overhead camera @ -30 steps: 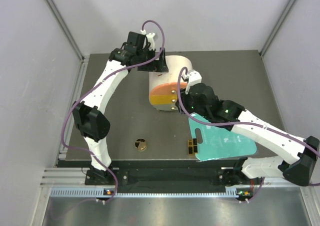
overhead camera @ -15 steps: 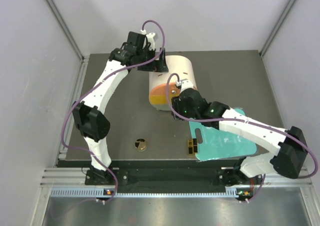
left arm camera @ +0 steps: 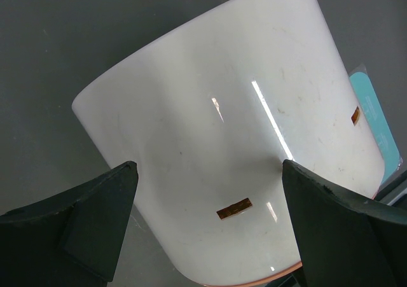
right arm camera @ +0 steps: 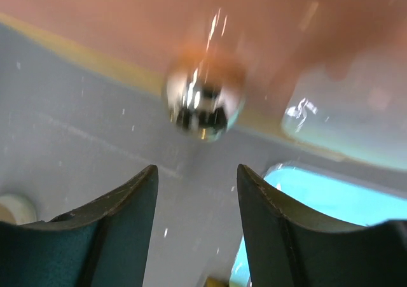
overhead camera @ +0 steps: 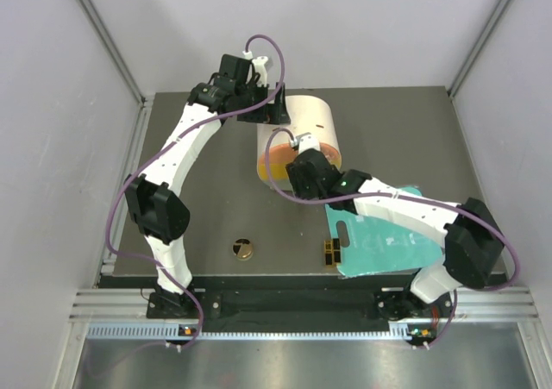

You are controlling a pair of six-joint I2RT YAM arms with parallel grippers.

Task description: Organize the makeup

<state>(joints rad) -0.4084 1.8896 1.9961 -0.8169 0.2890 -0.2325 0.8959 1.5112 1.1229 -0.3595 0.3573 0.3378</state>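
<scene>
Makeup in view comes to two pieces, both on the dark table [overhead camera: 198, 208] near its front edge. One is a round, gold-rimmed black compact [overhead camera: 242, 249] lying flat in the open between the two arm bases. The other is a small black-and-gold rectangular piece [overhead camera: 330, 253] right by the near corner of a flat teal board [overhead camera: 388, 247], its long axis running front to back (no tubes show in any view). Both lie well apart from either end effector, on the near side of them. The right end effector [right arm camera: 196, 172] is the closer one, yet it points away from them at the orange-and-yellow front face of a big cream box [overhead camera: 306, 126], a cylinder lying on its side. Its dark fingers stand partly spread with nothing between them, and a small shiny metal knob [right arm camera: 205, 102] on that face sits just ahead of the gap. The left end effector [left arm camera: 210, 169] is at the far end of the box, spread wide over the smooth, glossy curved wall; whether it touches I cannot tell. The knob looks like the immediate target, probably to open the box. After that the right arm would have to swing back toward the near edge. There the rectangular piece should be taken across its short width, and the low, hard compact offers little to catch.
</scene>
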